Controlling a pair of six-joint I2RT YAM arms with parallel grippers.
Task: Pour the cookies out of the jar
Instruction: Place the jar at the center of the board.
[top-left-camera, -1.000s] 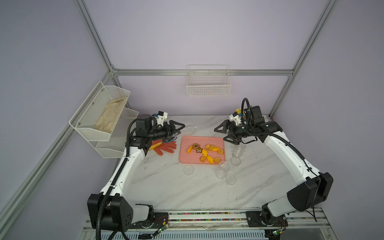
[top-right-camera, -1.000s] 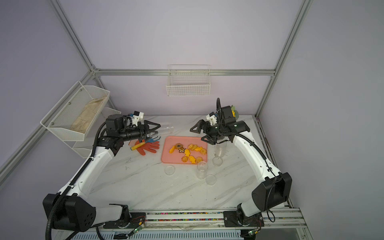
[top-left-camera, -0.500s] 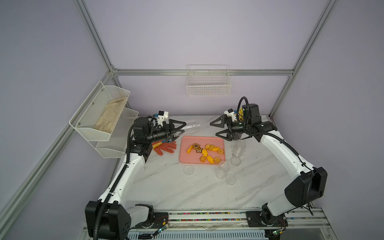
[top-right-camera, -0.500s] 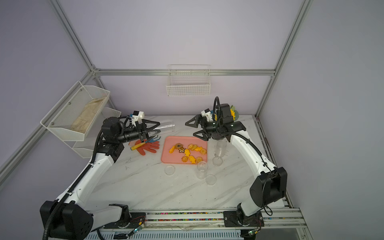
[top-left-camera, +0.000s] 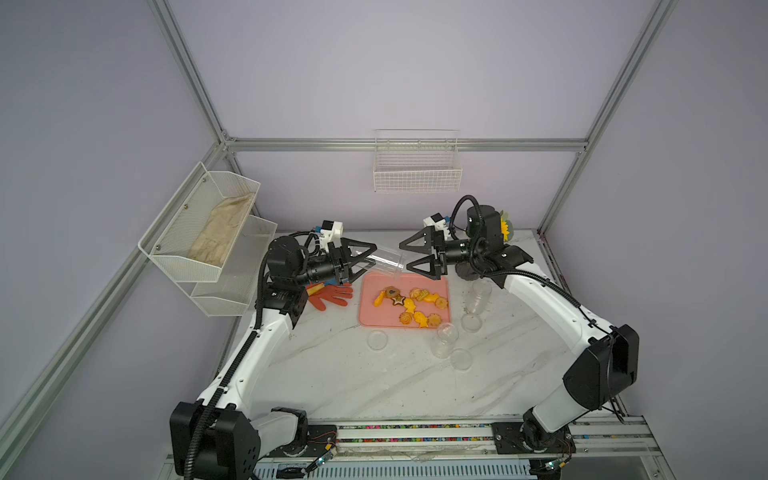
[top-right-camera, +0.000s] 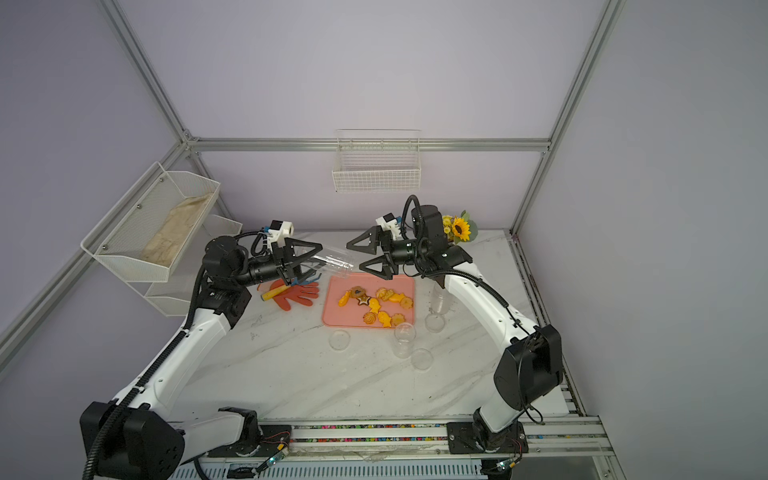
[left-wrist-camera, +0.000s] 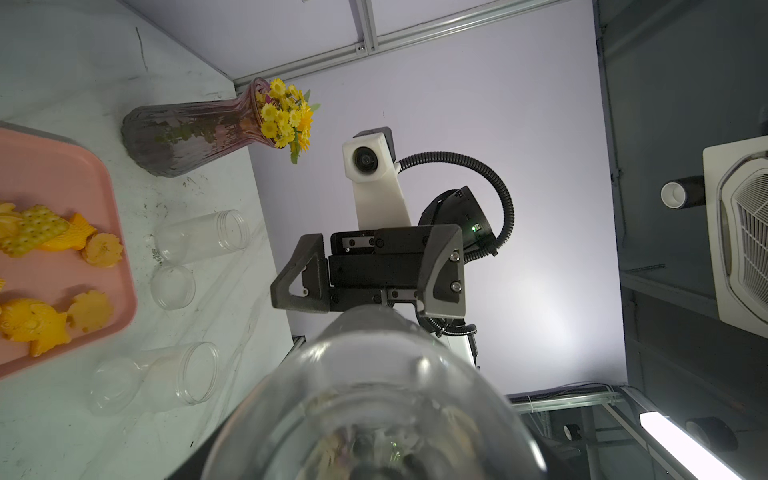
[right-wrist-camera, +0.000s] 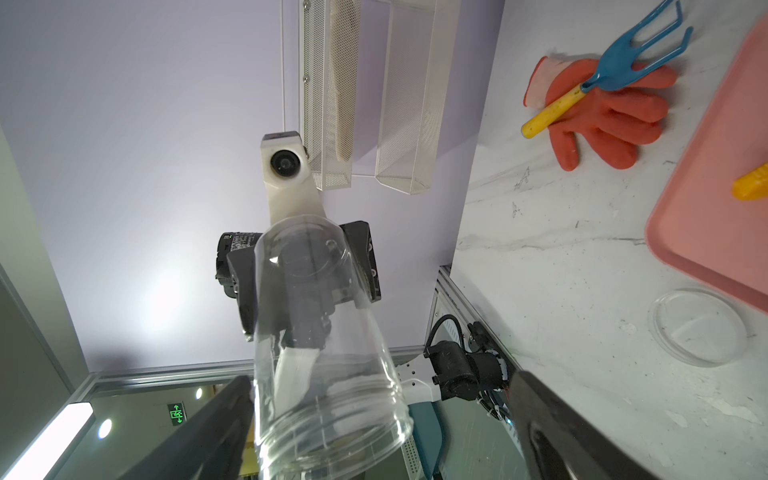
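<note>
Both top views, my left gripper clamped on the clear plastic jar, lying sideways, mouth at my right gripper's wide-spread tips, orange-yellow cookies on the pink tray below, left wrist view, jar close up, right wrist view, mouth framed by my open fingers.

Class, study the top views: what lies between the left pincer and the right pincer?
A clear jar, gripped by the left pincer, its mouth toward the open right pincer. Both top views show it.
</note>
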